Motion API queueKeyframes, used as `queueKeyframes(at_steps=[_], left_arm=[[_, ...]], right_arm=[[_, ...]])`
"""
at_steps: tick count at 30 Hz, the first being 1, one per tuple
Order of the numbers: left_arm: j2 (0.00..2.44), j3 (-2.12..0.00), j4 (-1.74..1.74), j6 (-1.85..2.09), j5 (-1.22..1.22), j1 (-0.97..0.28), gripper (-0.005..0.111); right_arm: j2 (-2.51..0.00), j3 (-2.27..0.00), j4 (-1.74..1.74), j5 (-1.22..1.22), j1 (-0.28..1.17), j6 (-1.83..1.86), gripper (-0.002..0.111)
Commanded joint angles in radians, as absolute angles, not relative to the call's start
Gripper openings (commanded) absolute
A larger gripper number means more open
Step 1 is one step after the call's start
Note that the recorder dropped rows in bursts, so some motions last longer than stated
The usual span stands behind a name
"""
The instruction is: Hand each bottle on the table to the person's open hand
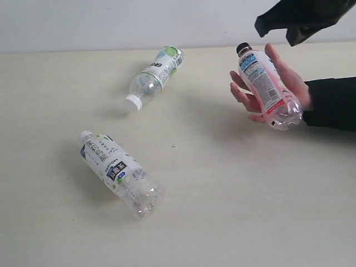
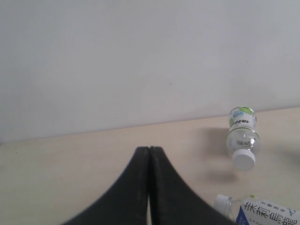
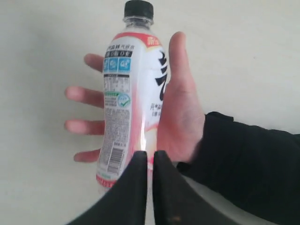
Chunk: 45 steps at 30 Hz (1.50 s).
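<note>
The black-capped bottle with the red-pink label lies in the person's open hand, palm up over the table. My right gripper hovers above that hand, shut, apart from the bottle, with nothing between its fingers. Two white-capped clear bottles lie on their sides: one at the back, one nearer the front left. My left gripper is shut and empty, high over the table to the left of both bottles, outside the exterior view. A fourth bottle is not in view.
The person's black sleeve reaches in from the right edge. A pale wall rises behind the table's far edge. Bare tabletop spreads across the front right and the far left.
</note>
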<state>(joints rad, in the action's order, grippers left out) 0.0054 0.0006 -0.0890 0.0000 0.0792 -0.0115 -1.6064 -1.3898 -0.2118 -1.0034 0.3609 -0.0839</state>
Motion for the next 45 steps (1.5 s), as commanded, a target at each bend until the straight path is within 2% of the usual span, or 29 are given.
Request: queueKeyframes(at_steps=[1, 7, 11, 21, 29, 45], left_arm=[[0.000, 0.000, -0.091, 0.000, 0.075, -0.010, 0.000], [0.000, 0.000, -0.091, 0.000, 0.075, -0.010, 0.000], [0.000, 0.000, -0.091, 0.000, 0.075, -0.010, 0.000], [0.000, 0.000, -0.091, 0.000, 0.075, -0.010, 0.000], [0.000, 0.000, -0.091, 0.000, 0.075, -0.010, 0.000], [0.000, 0.000, -0.091, 0.000, 0.080, -0.010, 0.000]], right_arm=[[-1.405, -1.216, -0.165, -0.940, 0.354, -0.017, 0.001], [-1.036, -0.860, -0.164, -0.765, 0.354, -0.014, 0.000], [-0.785, -0.683, -0.125, -0.731, 0.354, -0.006, 0.000], [-0.259, -0.623, -0.194, -0.860, 0.354, 0.000, 0.000], [-0.004, -0.522, -0.240, -0.811, 0.354, 0.000, 0.000], [0.000, -0.496, -0.286, -0.817, 0.361, -0.054, 0.000]])
